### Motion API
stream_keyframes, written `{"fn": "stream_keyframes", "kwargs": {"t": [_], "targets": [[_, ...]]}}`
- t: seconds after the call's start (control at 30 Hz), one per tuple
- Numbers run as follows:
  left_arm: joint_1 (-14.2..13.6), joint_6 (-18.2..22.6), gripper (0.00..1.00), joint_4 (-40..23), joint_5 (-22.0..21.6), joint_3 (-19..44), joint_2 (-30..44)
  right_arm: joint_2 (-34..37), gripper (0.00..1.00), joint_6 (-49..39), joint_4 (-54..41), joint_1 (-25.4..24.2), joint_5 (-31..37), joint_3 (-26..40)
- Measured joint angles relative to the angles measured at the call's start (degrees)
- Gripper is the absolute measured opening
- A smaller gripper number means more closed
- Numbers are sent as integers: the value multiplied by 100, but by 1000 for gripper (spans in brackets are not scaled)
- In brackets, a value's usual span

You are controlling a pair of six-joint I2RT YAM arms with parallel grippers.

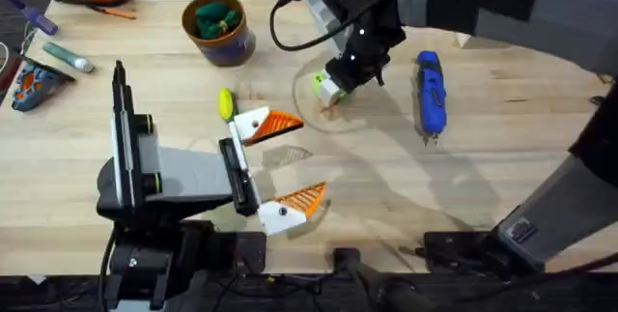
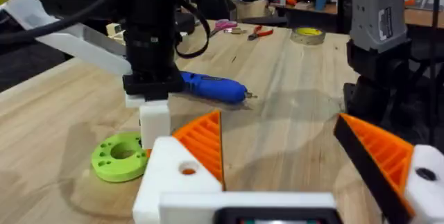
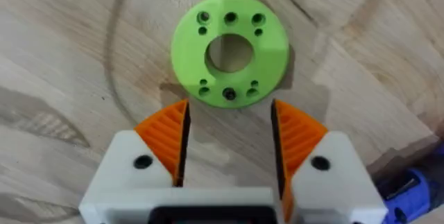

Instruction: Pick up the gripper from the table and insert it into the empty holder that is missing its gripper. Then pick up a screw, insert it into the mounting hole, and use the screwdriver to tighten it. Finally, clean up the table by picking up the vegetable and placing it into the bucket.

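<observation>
Wooden table (image 1: 483,177) spans the frame; right gripper (image 3: 229,137), fingers spread and empty, hovers above a green disc (image 3: 229,47). Left gripper (image 1: 280,162) rests agape, empty. Vegetable (image 1: 226,102) lies centre-left, likely awaiting the bucket (image 1: 220,28).

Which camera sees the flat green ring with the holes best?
The right wrist view: the green ring lies flat, with its centre hole and small holes plain. The left wrist view shows it at a slant behind a white mount. Overhead, it is mostly hidden under the right arm.
</observation>
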Motion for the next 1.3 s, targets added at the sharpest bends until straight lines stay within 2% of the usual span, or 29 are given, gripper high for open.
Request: {"fn": "stream_keyframes", "kwargs": {"t": [0.43, 0.63, 0.9, 1.2, 1.3], "targets": [[0, -2, 986, 0, 0, 0, 0, 0, 584, -39, 173, 0, 0, 0], [0, -2, 986, 0, 2, 0, 2, 0, 512, -41, 175, 0, 0, 0], [0, -1, 986, 0, 2, 0, 1, 0, 485, -123, 116, 0, 0, 11], [0, -2, 986, 0, 0, 0, 0, 12, 482, -192, -225, 0, 0, 375], [0, -2, 986, 0, 0, 0, 1, 147, 449, -196, -311, 0, 0, 480]]}}
